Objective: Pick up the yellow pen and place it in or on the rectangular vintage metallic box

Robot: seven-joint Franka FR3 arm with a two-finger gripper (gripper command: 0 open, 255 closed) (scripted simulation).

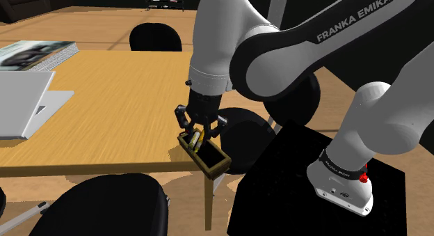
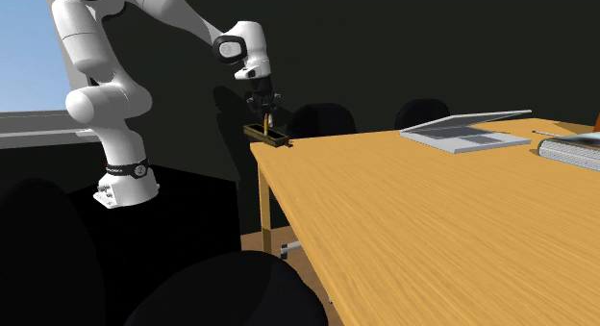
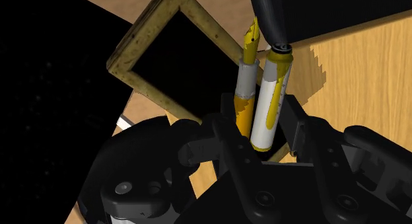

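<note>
**Wrist view.** The gripper [image 3: 264,133] is clamped on the yellow pen [image 3: 263,100], with one finger [image 3: 229,120] on each side of the yellow-and-white barrel. The nib points away from the hand toward the box [image 3: 173,6], a rusty-rimmed rectangular frame with a black interior.

**Shoulder view, lower centre.** The gripper [image 1: 199,132] hangs over the box [image 1: 211,160], which sits at the near corner of the wooden table [image 1: 104,109]. The pen [image 1: 197,139] stands tilted at the box's upper-left end, its tip at or just inside the rim. Whether it touches the bottom cannot be told.

**Judged progress.** Pickup and carry are done. What is left is to part the fingers so that the pen drops in, then lift clear.

**Second exterior view, upper left.** The gripper [image 2: 264,107] holds the pen [image 2: 265,123] just above the box [image 2: 270,137] at the table's far corner.

**Farther off.** An open laptop [image 1: 24,106] rests on the table at the shoulder view's left edge.
</note>
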